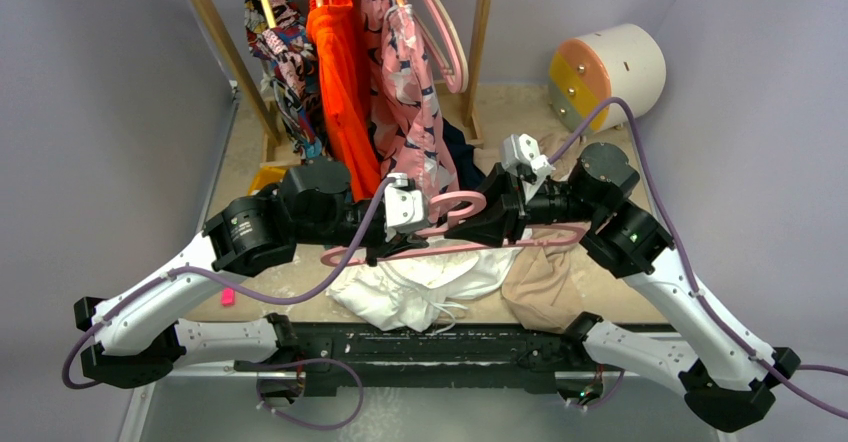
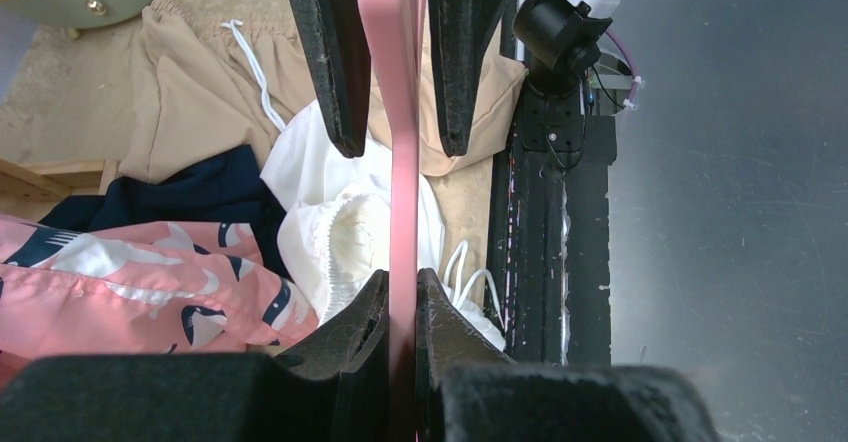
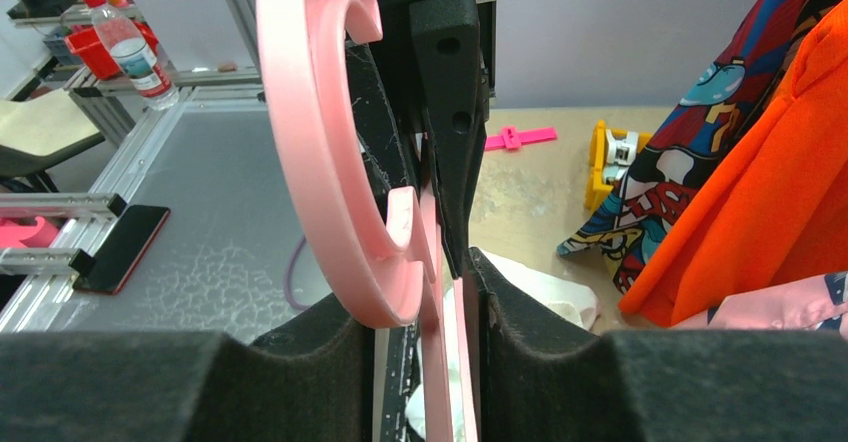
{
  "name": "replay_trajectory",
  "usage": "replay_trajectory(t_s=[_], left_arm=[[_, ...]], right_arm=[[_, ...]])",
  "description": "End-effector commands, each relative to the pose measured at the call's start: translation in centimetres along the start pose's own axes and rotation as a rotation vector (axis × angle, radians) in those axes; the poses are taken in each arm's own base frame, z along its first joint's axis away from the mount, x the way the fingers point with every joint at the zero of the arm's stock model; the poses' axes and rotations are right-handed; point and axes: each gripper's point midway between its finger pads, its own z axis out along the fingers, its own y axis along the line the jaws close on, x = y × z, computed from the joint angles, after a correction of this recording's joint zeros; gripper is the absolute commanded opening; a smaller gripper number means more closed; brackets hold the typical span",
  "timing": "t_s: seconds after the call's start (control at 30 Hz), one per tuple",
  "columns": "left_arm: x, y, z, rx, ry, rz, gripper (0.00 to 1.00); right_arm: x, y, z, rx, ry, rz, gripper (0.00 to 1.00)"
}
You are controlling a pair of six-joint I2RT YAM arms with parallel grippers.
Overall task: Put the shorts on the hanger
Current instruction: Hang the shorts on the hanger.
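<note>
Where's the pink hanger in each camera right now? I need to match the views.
Top external: hanger lies across the centre, just above the white shorts.
Left wrist: hanger is the vertical pink bar down the middle.
Right wrist: hanger fills left of centre, its thick hook close up.
Shared landmark: white shorts show behind it in every view.

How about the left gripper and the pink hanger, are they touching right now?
Touching. In the left wrist view the left gripper is closed on the hanger, both fingers pressed against its pink bar with no gap.
</note>
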Motion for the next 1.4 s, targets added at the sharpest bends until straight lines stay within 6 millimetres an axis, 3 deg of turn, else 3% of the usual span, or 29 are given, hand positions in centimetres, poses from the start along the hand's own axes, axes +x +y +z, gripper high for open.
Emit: replay_trajectory(t_s=[0.0, 0.27, 0.37, 0.5, 0.57, 0.67, 0.83, 1.1, 1.27, 1.37], left_arm=[[-1.8, 0.5, -0.3, -0.026, -0.069, 0.005, 0.0], [-1.8, 0.8, -0.4, -0.05, -0.072, 0.002, 0.0], [-1.7, 1.6, -0.7, -0.1, -0.076, -0.015, 0.02], [-1.2, 2.4, -1.6, -0.177, -0.081, -0.046, 0.49], [-1.0, 2.9, -2.5, -0.227, -0.096, -0.063, 0.61], [-1.1, 3.3, -4.1, -0.291, -0.129, -0.077, 0.68], [-1.6, 3.4, -7.1, -0.363, -0.206, -0.113, 0.73], [-1.9, 4.1, -11.8, -0.512, -0.463, -0.285, 0.74], [-1.0, 3.6, -12.6, -0.508, -0.56, -0.374, 0.74], [-0.6, 3.2, -12.4, -0.488, -0.551, -0.359, 0.74]], right_arm=[[-0.8, 0.5, 0.1, -0.02, -0.026, -0.024, 0.28], [-0.5, 0.1, 0.2, 0.004, -0.012, -0.009, 0.0], [0.0, -1.3, 0.0, 0.094, -0.007, 0.029, 0.0], [0.4, -3.1, -1.0, 0.25, -0.051, 0.067, 0.0], [0.4, -2.7, -1.6, 0.269, -0.085, 0.09, 0.0], [0.1, -2.5, -2.7, 0.319, -0.15, 0.099, 0.0], [-0.4, -2.1, -3.9, 0.363, -0.202, 0.106, 0.0], [-2.3, -1.7, -5.9, 0.432, -0.329, 0.078, 0.0], [-3.4, 0.6, -6.7, 0.37, -0.351, 0.01, 0.0], [-2.8, 1.7, -6.6, 0.316, -0.317, -0.021, 0.0]])
